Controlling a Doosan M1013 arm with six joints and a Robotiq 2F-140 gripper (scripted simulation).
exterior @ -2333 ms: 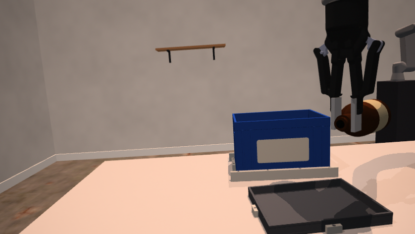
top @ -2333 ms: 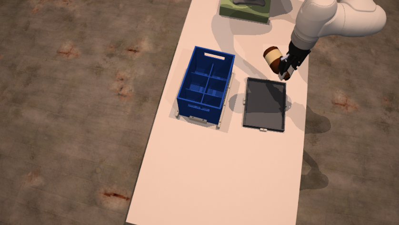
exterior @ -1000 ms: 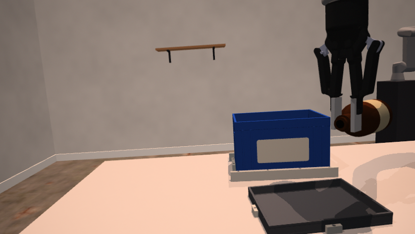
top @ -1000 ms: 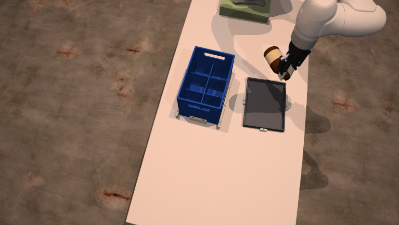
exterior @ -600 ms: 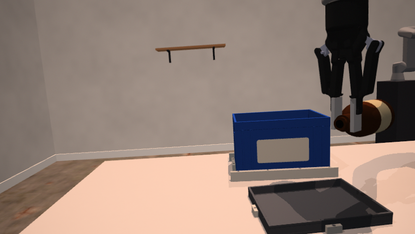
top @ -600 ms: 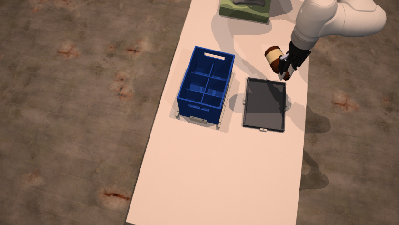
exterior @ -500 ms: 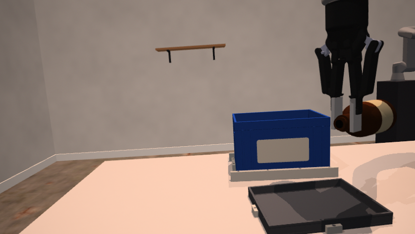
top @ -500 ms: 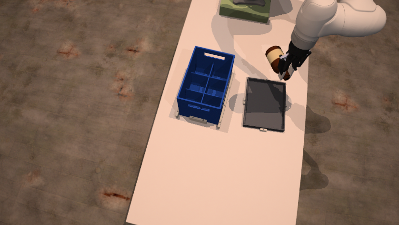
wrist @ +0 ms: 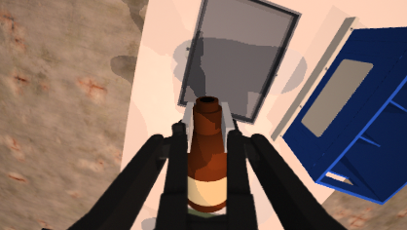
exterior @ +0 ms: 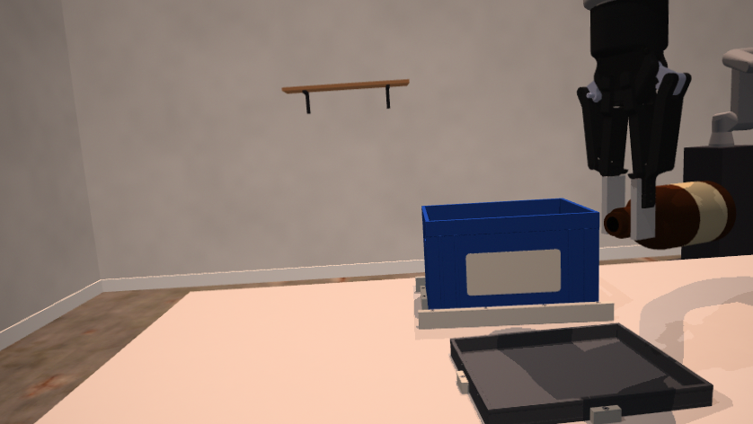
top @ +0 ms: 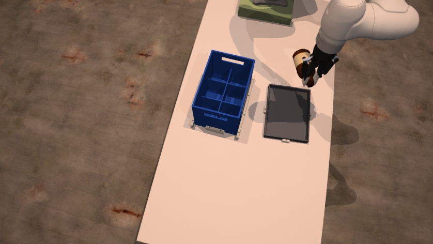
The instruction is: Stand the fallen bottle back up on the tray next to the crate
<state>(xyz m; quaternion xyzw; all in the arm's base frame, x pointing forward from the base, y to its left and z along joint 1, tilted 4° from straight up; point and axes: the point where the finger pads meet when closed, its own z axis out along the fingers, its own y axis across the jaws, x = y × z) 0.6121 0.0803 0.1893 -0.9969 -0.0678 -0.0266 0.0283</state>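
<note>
One bottle (exterior: 677, 215) clamped at the neck by the tool (exterior: 626, 210), held sideways aloft.
Glass looks rigid, slick, breakable; heavy body likely swings below neck grip.

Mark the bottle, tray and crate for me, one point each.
bottle (exterior: 679, 216): exterior view, brown body beside the cream label.
tray (top: 286, 139): top view, near rim.
crate (exterior: 447, 263): exterior view, front wall left of the pale window.
</note>
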